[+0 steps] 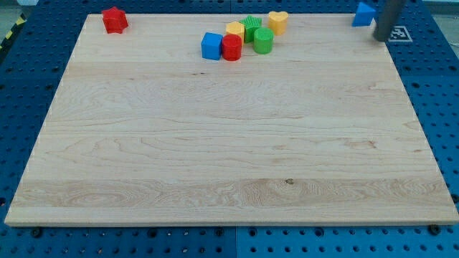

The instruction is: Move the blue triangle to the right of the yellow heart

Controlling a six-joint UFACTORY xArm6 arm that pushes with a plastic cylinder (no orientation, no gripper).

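The blue triangle [363,13] sits at the top right corner of the wooden board [229,165]. The yellow heart [277,21] lies at the top middle, at the right end of a cluster of blocks. My tip [381,39] is the lower end of the dark rod at the top right, just right of and slightly below the blue triangle, close to it; I cannot tell if they touch.
A cluster left of the yellow heart holds a blue cube [211,46], a red cylinder [232,47], a yellow block [235,30], a green star [251,26] and a green cylinder [263,41]. A red star [114,19] sits at the top left corner.
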